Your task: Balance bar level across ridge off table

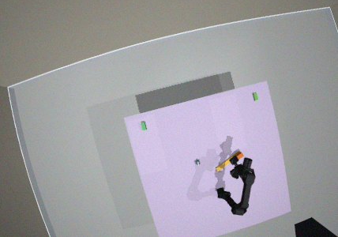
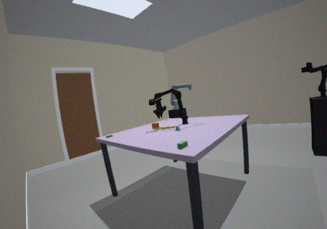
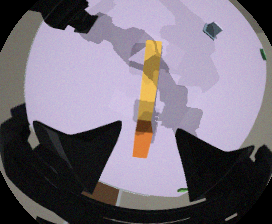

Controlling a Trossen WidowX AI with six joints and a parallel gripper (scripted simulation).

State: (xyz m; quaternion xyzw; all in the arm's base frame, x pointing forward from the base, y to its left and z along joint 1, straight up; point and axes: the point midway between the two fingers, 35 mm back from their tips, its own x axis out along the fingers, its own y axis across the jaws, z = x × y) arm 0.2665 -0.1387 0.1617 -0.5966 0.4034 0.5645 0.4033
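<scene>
Between and beyond the two spread fingertips of the gripper (image 1: 234, 159) (image 2: 159, 115) (image 3: 149, 127), as seen from the wrist, the bar (image 1: 226, 164) (image 2: 166, 127) (image 3: 149, 82) is framed, its orange block end (image 1: 240, 155) (image 2: 155, 125) (image 3: 142, 144) nearest and its yellow length running away toward the far part of the view. The fingers are parted widely, short of their full spread, and nothing is held by them. By the exterior view they are carried above the bar, with air left between. The bar's long axis is pointed nearly along the line of sight between the fingers, slanted only slightly, so its narrow width is presented to them; little turning of the wrist seems to be called for. What is chiefly needed, it is judged, is a descent with a small shift along the bar, so that it is gripped near the heavy-looking block, where its balance is probably to be found. Farther off, past the yellow end and to one side, the small grey ridge (image 1: 197, 162) (image 2: 177, 128) (image 3: 212, 30) is seen standing apart from the bar on the lilac table (image 1: 178, 141) (image 2: 214, 130) (image 3: 62, 75). If the bar were grasped too far out on the yellow length, a droop at the block end could be expected.
</scene>
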